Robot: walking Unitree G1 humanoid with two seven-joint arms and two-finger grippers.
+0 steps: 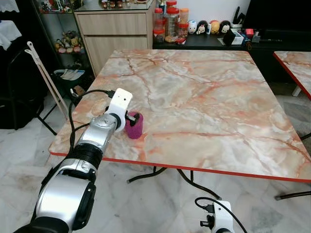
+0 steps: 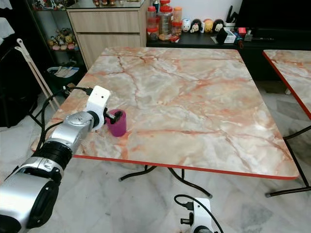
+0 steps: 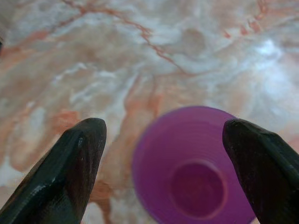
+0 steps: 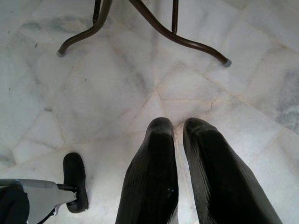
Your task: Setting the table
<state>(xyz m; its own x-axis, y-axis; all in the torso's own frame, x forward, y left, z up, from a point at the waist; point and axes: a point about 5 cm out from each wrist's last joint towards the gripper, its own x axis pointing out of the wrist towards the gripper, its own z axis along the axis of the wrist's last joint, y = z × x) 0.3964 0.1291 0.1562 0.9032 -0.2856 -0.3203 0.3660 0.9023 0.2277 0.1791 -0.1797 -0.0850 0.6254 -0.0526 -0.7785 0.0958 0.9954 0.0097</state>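
Note:
A purple cup [image 1: 135, 127] stands upright on the marble table [image 1: 194, 97], near its front left corner. My left gripper [image 1: 130, 117] is right at the cup's rim, reaching in from the left. In the left wrist view the black fingers [image 3: 70, 172] are spread wide, open, with the empty cup [image 3: 196, 172] lying between and below them, and neither finger pressing on it. My right gripper [image 4: 177, 123] hangs low beside me over the floor, its two fingers shut with nothing in them.
The table has a red edge [image 1: 218, 168] and dark curved legs [image 4: 177, 37] on a pale marble floor. A second table [image 1: 296, 65] stands at the right. A cabinet [image 1: 114, 34] and jars [image 1: 170, 22] are behind, and a white rack [image 1: 46, 77] leans at the left.

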